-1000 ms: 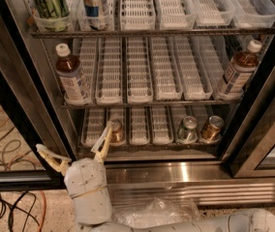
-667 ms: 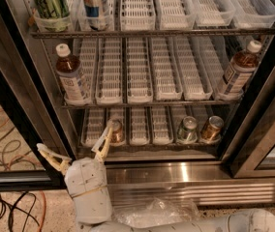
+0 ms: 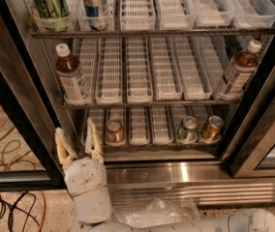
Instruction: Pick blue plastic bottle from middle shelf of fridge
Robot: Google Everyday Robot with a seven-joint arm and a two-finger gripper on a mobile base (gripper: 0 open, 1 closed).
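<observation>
Two small clear bottles of brown drink with white caps and pale labels stand on the middle shelf [image 3: 138, 76] of the fridge [image 3: 176, 172]. One bottle [image 3: 72, 80] is in the far left lane and the other [image 3: 236, 71] in the far right lane. The shelf's white slotted trays between them hold nothing. My gripper [image 3: 77, 140] is low at the left, in front of the bottom shelf and below the left bottle. Its two tan fingers [image 3: 93, 138] point up, open and empty.
The top shelf holds a green-labelled bottle [image 3: 48, 1] and a blue-and-white one [image 3: 93, 4]. Short cans [image 3: 114, 130] [image 3: 188, 128] [image 3: 211, 128] stand on the bottom shelf. Black door frames [image 3: 16, 105] [image 3: 261, 124] flank the opening. Cables [image 3: 2, 129] lie on the floor at left, and crumpled clear plastic [image 3: 157, 211] below.
My gripper has stayed at the same height, and its fingers stand more upright and closer together. The bottles have not moved.
</observation>
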